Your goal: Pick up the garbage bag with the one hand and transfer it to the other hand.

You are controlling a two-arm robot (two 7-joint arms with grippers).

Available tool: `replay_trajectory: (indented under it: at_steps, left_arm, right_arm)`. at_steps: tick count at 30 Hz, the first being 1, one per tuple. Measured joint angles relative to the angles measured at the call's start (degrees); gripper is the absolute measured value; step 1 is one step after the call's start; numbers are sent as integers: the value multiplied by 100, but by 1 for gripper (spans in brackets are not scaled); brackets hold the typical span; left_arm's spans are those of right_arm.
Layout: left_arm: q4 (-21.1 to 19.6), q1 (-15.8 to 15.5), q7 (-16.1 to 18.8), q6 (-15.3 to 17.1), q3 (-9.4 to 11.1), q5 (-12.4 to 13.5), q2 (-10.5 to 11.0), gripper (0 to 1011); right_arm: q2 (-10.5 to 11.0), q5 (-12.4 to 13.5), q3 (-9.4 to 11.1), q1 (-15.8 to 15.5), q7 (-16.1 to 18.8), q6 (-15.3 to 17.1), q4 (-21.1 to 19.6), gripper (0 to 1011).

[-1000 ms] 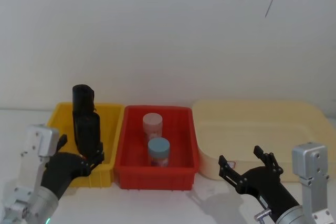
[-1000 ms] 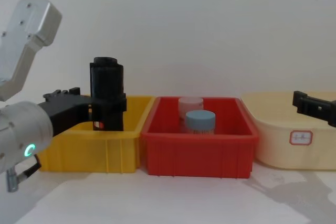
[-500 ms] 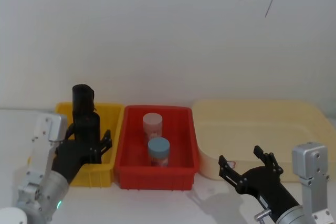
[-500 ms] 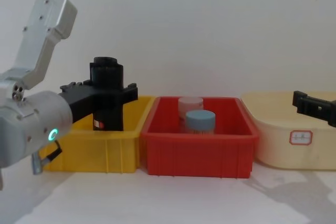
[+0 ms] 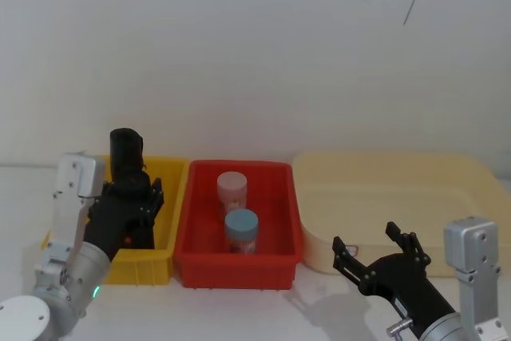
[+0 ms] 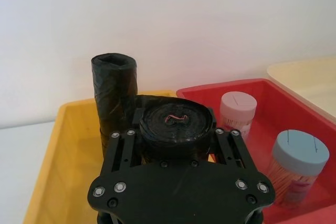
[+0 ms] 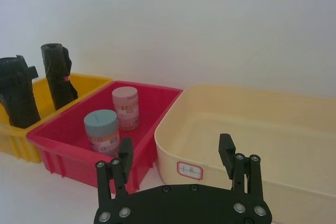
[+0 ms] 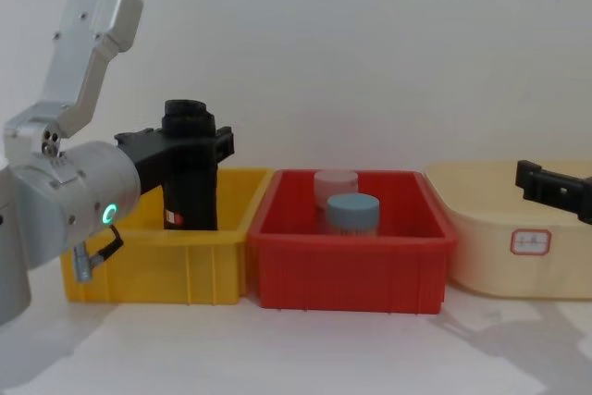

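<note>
The garbage bag [image 6: 176, 129], a wrinkled black roll with a small red mark low on its side, stands upright in the yellow bin [image 8: 157, 261]; it shows in the chest view as the garbage bag [image 8: 191, 196]. My left gripper [image 6: 176, 136] is open, one finger on each side of the roll's upper part. The same left gripper [image 8: 190, 143] appears in the chest view and the left gripper [image 5: 132, 191] in the head view. My right gripper [image 5: 365, 239] hovers open and empty in front of the cream tub; the right gripper [image 7: 176, 148] also shows in its wrist view.
A second, narrower black roll [image 6: 114, 95] stands just behind in the yellow bin. The red bin [image 5: 238, 265] in the middle holds a pink-lidded jar [image 5: 231, 191] and a blue-lidded jar [image 5: 240, 231]. A large cream tub [image 5: 399, 205] sits at the right. A white wall rises behind.
My left gripper has risen and moved forward into the yellow bin, so its fingers now flank the front roll's upper part. The right arm has not moved.
</note>
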Motion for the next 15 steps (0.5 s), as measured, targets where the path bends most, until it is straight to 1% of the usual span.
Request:
replay_trajectory:
  at_steps: [3,5,15]
  left_arm:
    - [3,-22,-16,1,-17,6,-13,579]
    - [-7,-31,-28,7,-26,9,-15,566]
    - [-288,-80,-161,92,-82,17,24,554]
  right_arm:
    - [0,0,0,0,0,0,0,1001]
    - [0,0,0,0,0,0,0,1001]
    - [0,0,0,0,0,0,0,1001]
